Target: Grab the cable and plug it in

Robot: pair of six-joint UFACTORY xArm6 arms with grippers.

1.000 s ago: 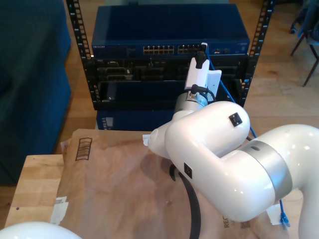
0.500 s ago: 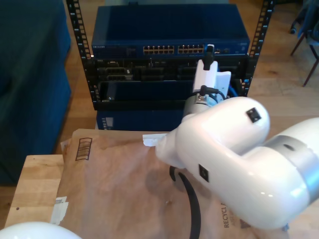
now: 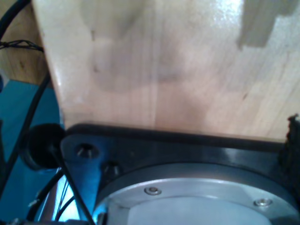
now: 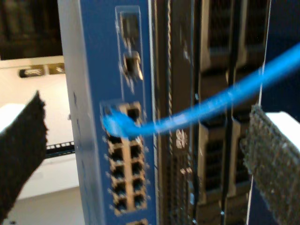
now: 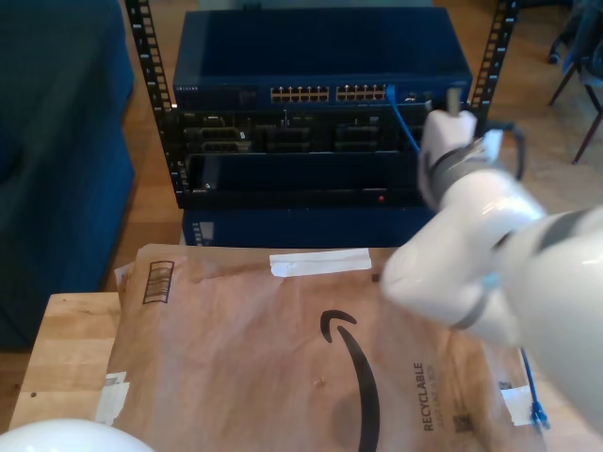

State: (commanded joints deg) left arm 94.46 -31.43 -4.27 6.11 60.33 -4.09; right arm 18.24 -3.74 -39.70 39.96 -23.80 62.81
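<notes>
1 cable (image 4: 187, 117), plug seated in an end port of the blue switch (image 5: 320, 56), 12 o'clock in the exterior view. My second gripper (image 4: 145, 154) spread wide, 2 pads clear of it. My first gripper: cannot tell.

Pale wooden tabletop (image 3: 159, 65), black mounting plate (image 3: 178, 147), dark cables (image 3: 28, 122)

You can read "RECYCLABLE" on the brown paper mailer (image 5: 236, 358), printed sideways near the exterior view's lower right, w/ the black curved smile-arrow logo (image 5: 353, 372) beside it. A barcode (image 5: 157, 281) stands on the mailer's corner at the exterior view's left; its digits are too small to read. The blue switch (image 5: 320, 58) has a small white brand mark at its front, not legible. No other text is readable.
</notes>
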